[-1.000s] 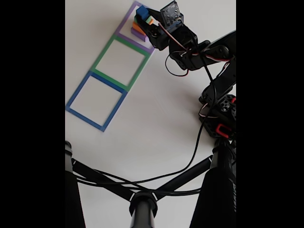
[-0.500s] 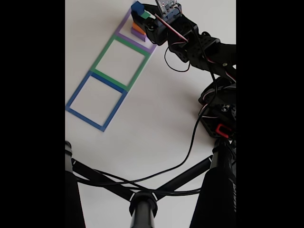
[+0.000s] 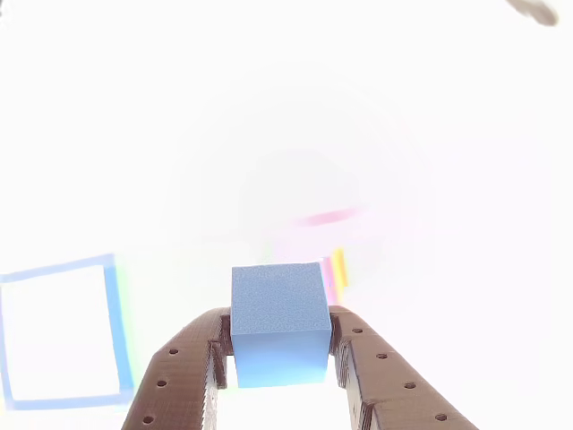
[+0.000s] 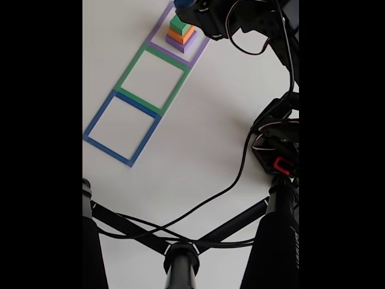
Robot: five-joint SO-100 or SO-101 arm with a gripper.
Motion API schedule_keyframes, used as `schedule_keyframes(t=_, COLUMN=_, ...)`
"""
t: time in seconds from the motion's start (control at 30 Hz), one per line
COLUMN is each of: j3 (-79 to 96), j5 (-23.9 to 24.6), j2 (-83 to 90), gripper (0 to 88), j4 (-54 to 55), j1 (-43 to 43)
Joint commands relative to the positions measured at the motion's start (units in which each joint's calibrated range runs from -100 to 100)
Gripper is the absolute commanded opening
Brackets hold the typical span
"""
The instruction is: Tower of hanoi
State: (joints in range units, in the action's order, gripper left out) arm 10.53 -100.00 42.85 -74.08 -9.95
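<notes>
In the other view the end effector (image 3: 279, 358) grips the small blue cube (image 3: 279, 318) between its brown fingers (image 3: 380, 376), lifted off the white counter (image 4: 198, 138). Farther off in the fixed view, the green cube (image 4: 179, 24), orange cube (image 4: 180, 35) and pale-purple slab (image 4: 181, 43) sit stacked inside the purple outline (image 4: 157, 30).

the black arm's gripper (image 4: 191, 5) has risen toward the top edge of the fixed view, carrying the small matte blue cube (image 4: 182, 3) up off the stack. the green cube (image 4: 178, 24), earlier partly covered, now shows bare atop the orange cube (image 4: 180, 35) and pale-purple slab (image 4: 182, 43).
</notes>
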Motion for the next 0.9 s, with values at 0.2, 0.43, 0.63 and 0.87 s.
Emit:
schedule_keyframes(t=0.2, j3=-12.08, j5=0.0, j2=3.46, gripper=2.1, j4=-13.78, j1=5.54)
schedule_keyframes(t=0.43, j3=3.92, j5=0.0, j2=9.11, gripper=2.1, j4=-5.6, j1=7.26)
schedule_keyframes(t=0.63, j3=31.56, j5=0.0, j2=15.81, gripper=2.1, j4=16.1, j1=6.3)
schedule_keyframes(t=0.87, j3=60.92, j5=0.0, j2=17.59, gripper=2.1, j4=47.84, j1=5.34)
